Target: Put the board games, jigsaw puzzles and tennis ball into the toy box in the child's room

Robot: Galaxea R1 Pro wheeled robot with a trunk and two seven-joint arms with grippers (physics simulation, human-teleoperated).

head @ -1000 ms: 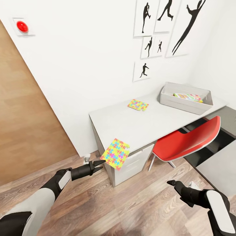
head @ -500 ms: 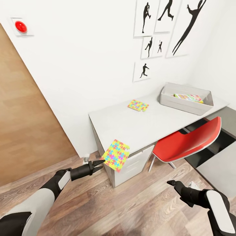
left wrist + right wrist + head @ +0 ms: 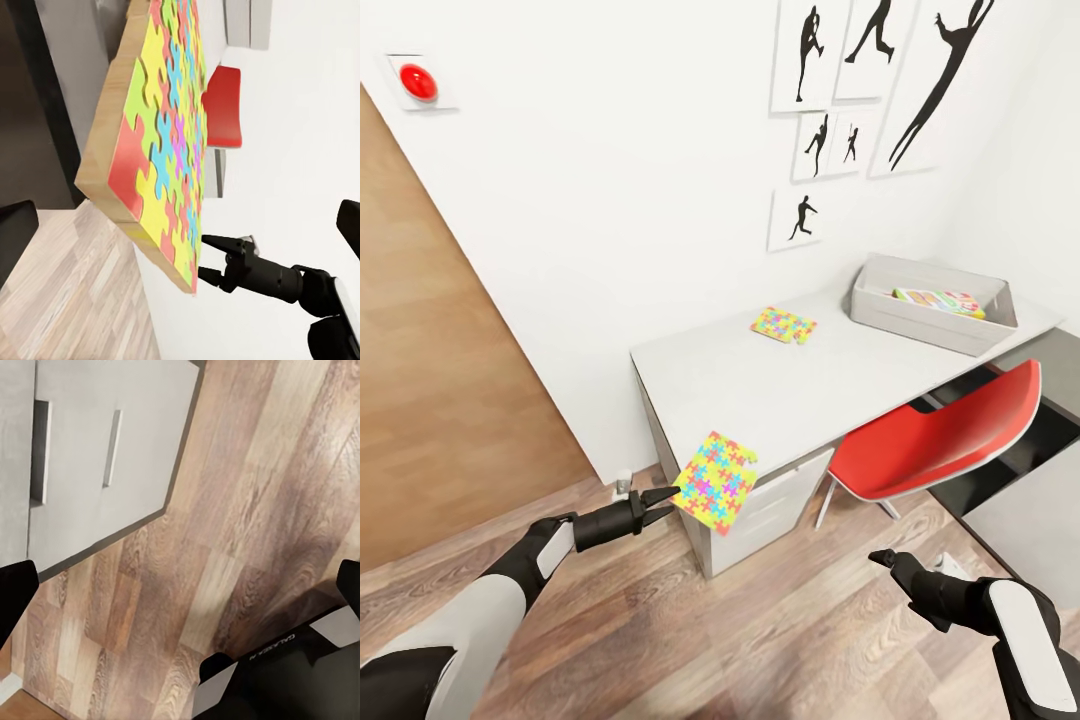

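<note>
L gripper, black w/ tapered fingers, is open and empty near the edge of a flat square jigsaw puzzle – multicolour interlocking pieces on a thin wooden backing, raw wood edge visible in the L wrist view. Puzzle rests on and juts out over the near edge of the matte grey rectangular desk, near its drawer unit. 2nd, smaller multicolour puzzle lies flat on the desk top, toward the wall. Grey plastic open toy box, rounded corners, sits at the desk's far end w/ a colourful flat board game inside. Glossy red moulded chair tucked beside the desk. R gripper hangs over the wood-grain plank floor, fingers spread, empty.
</note>
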